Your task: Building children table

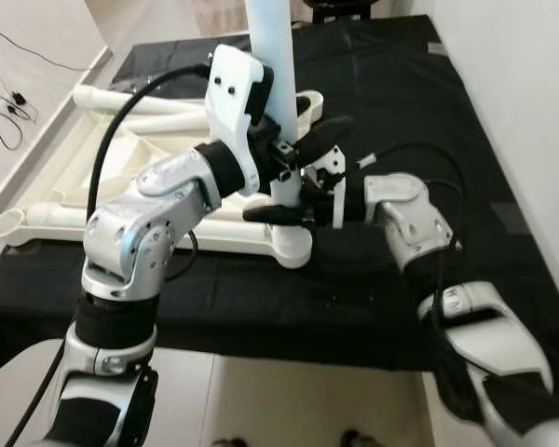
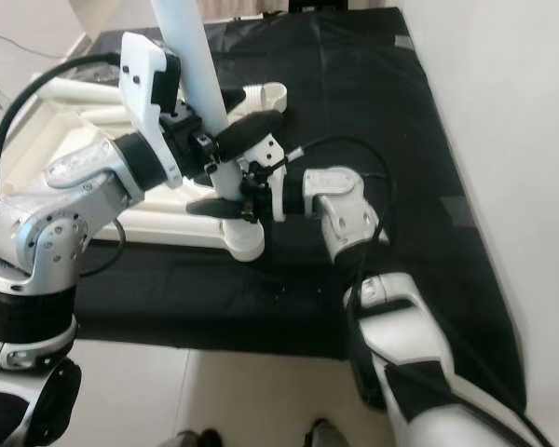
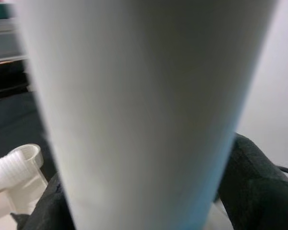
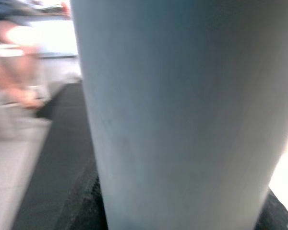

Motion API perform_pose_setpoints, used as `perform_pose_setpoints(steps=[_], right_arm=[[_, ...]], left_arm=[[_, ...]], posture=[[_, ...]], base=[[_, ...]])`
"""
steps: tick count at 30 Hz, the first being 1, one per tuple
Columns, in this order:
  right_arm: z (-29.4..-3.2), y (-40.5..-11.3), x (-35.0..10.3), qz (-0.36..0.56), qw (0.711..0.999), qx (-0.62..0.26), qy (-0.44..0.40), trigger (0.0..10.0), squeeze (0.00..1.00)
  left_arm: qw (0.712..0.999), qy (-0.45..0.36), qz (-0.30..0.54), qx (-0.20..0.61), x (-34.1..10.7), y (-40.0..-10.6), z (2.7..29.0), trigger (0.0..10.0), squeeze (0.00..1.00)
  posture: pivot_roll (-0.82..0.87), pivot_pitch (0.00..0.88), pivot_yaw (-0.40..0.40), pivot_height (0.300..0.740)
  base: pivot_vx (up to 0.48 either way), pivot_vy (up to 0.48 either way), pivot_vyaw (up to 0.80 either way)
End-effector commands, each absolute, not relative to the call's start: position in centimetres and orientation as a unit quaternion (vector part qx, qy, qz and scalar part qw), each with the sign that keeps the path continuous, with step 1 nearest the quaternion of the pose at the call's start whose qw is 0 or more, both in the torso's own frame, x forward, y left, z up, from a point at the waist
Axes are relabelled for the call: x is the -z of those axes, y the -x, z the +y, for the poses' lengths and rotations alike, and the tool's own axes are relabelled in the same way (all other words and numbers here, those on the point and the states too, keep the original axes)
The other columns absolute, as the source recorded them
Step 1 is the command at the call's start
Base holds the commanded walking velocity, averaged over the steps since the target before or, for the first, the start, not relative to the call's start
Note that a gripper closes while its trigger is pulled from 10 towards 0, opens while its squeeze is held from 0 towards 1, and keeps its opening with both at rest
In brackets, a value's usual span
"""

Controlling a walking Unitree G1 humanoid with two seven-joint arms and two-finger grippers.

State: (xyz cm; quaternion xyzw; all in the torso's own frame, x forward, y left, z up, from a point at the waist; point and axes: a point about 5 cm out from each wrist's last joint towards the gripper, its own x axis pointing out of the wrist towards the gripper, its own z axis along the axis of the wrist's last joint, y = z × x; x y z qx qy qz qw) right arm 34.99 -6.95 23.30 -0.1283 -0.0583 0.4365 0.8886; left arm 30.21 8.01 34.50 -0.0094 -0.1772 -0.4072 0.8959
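The white children's table frame lies upside down on a black cloth. A thick white table leg stands upright in the near right corner socket. My left gripper is shut on the leg above the socket, one black finger wrapping its right side. My right gripper is shut on the same leg just below, close over the socket. In the left wrist view the leg stands between the dark fingers. The right wrist view has the leg very close to the lens.
The black cloth covers a low platform whose front edge runs close before me. A white wall stands on the right. Cables lie on the floor at the left. Empty corner sockets show on the frame.
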Motion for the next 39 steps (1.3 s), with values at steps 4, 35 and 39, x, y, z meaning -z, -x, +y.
perform_pose_setpoints(steps=[4, 35, 39], right_arm=[[-8.9, -32.8, -18.2, 0.063, 0.971, -0.208, 0.103, 0.0, 0.0], [-11.3, -36.3, -21.5, -0.008, 0.991, -0.124, 0.044, 10.0, 0.0], [-11.1, -35.0, -25.9, -0.147, 0.965, -0.181, -0.123, 10.0, 0.0]], left_arm=[[0.89, 0.009, -0.175, 0.421, -34.6, -29.8, 8.0, 10.0, 0.0], [0.915, 0.019, -0.11, 0.389, -29.7, -27.0, 11.1, 10.0, 0.0], [0.916, 0.026, -0.099, 0.387, -28.8, -26.6, 10.6, 10.0, 0.0]], posture=[[0.08, 0.27, 0.051, 0.74], [0.07, 0.216, 0.075, 0.74], [0.07, 0.202, 0.086, 0.74]], base=[[0.0, 0.0, 0.0], [0.0, 0.0, 0.0], [0.0, 0.0, 0.0]])
